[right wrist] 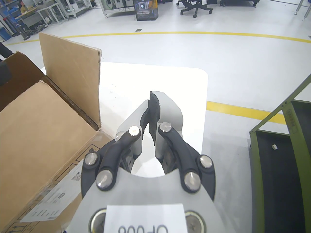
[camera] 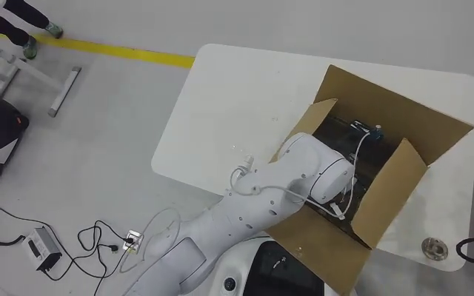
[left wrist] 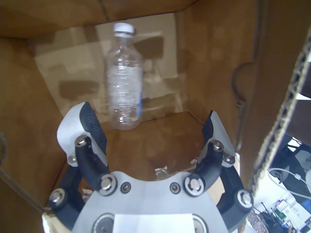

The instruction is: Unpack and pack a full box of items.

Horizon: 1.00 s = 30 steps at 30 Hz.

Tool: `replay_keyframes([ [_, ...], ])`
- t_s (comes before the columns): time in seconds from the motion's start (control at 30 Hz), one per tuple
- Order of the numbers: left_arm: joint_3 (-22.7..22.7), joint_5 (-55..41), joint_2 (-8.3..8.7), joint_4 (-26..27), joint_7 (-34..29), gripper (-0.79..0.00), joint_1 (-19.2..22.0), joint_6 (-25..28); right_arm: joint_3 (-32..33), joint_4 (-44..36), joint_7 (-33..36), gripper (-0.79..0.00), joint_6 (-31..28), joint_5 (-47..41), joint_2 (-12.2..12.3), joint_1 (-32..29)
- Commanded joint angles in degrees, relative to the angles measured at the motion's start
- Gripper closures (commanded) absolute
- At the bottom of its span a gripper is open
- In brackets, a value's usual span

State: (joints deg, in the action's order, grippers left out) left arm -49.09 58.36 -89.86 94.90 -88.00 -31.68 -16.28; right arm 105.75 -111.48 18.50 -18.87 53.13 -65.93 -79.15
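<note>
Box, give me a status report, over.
Left gripper open, inside box. Right gripper shut, empty, outside, over table. Bottle ahead of left gripper, untouched. Nothing between them.

Items by count. 1 cardboard box [camera: 385, 111] with 4 open flaps [camera: 396, 185] stands on 1 white table [camera: 237, 111]. Inside the box: 1 clear plastic bottle [left wrist: 124, 86] bearing 1 white cap [left wrist: 124, 28]. Grippers: 2, namely the left gripper [left wrist: 150, 111] and the right gripper [right wrist: 151, 100], each with 2 fingers [left wrist: 93, 122]. On the table near the box: 1 round metal disc [camera: 435, 249]. On the floor beside the table: 1 green cart [right wrist: 279, 146].
</note>
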Motion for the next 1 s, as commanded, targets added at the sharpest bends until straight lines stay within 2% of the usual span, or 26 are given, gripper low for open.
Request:
replay_keyframes([
  [0.0, -0.09, -3.17, 0.25, 0.92, 0.0, -0.785, 0.65, 0.0, -0.3, -0.04, -0.56, 0.0, -0.18, -0.27, -0.01, -0.78],
  [0.1, -0.78, -8.93, 0.4, 2.56, 0.0, -0.785, 1.06, 0.0, -0.22, -0.26, -1.04, 0.0, -1.42, -0.67, 0.08, -1.66],
  [0.33, 0.28, -15.69, 0.32, 4.18, 0.0, -0.785, 2.88, 0.0, 0.01, -1.74, -0.23, 0.0, -5.47, -1.79, 0.36, -4.99],
  [0.57, 2.72, -21.53, -0.67, 3.22, 1.73, -0.785, 5.17, 1.11, -1.89, -2.62, 1.09, 0.0, -4.25, -3.11, 0.26, -8.69],
  [0.97, 4.82, -31.45, -2.26, -0.79, 7.87, -0.785, 7.6, 3.88, -8.61, 2.15, 2.45, 0.0, 0.51, -6.81, -0.08, -3.26],
])
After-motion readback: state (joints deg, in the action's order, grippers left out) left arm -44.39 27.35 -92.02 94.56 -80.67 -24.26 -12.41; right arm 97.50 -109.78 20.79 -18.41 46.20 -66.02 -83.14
